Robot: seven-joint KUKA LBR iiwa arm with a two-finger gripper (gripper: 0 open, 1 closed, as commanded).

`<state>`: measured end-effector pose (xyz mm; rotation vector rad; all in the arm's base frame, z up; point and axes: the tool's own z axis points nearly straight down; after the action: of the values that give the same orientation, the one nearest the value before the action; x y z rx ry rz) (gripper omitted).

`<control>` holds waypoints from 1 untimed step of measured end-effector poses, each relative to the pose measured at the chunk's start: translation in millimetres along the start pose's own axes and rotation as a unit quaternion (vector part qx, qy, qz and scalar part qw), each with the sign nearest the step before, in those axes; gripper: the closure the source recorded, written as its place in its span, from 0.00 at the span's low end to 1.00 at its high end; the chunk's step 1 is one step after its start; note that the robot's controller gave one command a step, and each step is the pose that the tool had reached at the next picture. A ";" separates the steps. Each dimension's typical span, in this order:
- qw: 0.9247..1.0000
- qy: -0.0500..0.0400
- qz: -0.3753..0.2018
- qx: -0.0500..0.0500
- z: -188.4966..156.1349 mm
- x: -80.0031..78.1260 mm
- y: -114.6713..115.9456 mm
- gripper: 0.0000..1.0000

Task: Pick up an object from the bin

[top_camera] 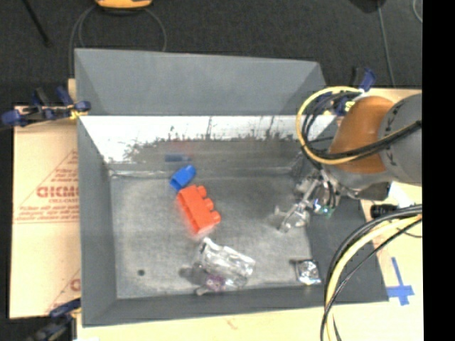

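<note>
The gripper (pixel 297 210) hangs low in the bin (pixel 92 212), well right of the orange block (pixel 197 209) and over bare floor by the wall. Whether it is open or closed cannot be told, and nothing shows in its grasp.

The block lies flat near the middle, with a small blue piece (pixel 183 175) just up-left of it and nearly touching. It is probably the safest pick: hard plastic, likely light and stiff. Its right long side is knobbed, but it could take a pinch across the narrow width, though it lies skewed, so the wrist would have to turn to match.

Below-right of the block is a clear crumpled bag (pixel 226 263) with something purple inside. It looks soft and slippery and would likely slide or bunch. Far right of that, a small foil scrap (pixel 308 271) sits in the corner, which leaves little room for a grasp.
</note>
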<state>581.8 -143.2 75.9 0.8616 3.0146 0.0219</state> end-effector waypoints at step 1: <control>1.000 0.002 0.002 0.003 -3.4 -1.4 -3.5 1.00</control>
<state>581.1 -147.0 79.3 0.8681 3.0185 0.0155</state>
